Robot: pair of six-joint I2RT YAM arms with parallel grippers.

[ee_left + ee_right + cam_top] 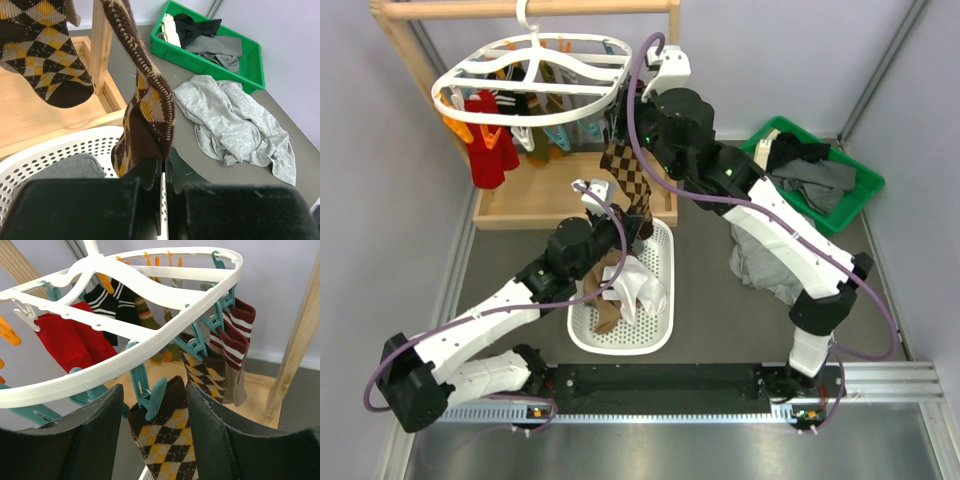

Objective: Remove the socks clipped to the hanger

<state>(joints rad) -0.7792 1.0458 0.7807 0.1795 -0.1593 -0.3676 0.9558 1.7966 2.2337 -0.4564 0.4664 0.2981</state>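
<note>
The white oval hanger [530,75] [90,375] hangs from the wooden rail, with several socks clipped under it. A red one [65,342], a black one with white stripes [112,297] and a maroon-striped one [235,335] show in the right wrist view. My right gripper [155,410] [620,125] is open. Its fingers stand either side of the cuff of a brown-tan argyle sock [170,440] and the teal clip [152,392] biting it. My left gripper [164,162] [628,222] is shut on the foot end of an argyle sock [147,120], which runs taut upward. A second argyle sock [45,50] hangs beside it.
A white perforated basket [660,250] [65,147] holding loose socks sits under the left gripper. A wooden stand base [520,210] lies below the hanger. A grey garment [765,265] [230,120] is heaped on the table to the right, and a green bin [860,190] [200,62] of dark clothes stands behind it.
</note>
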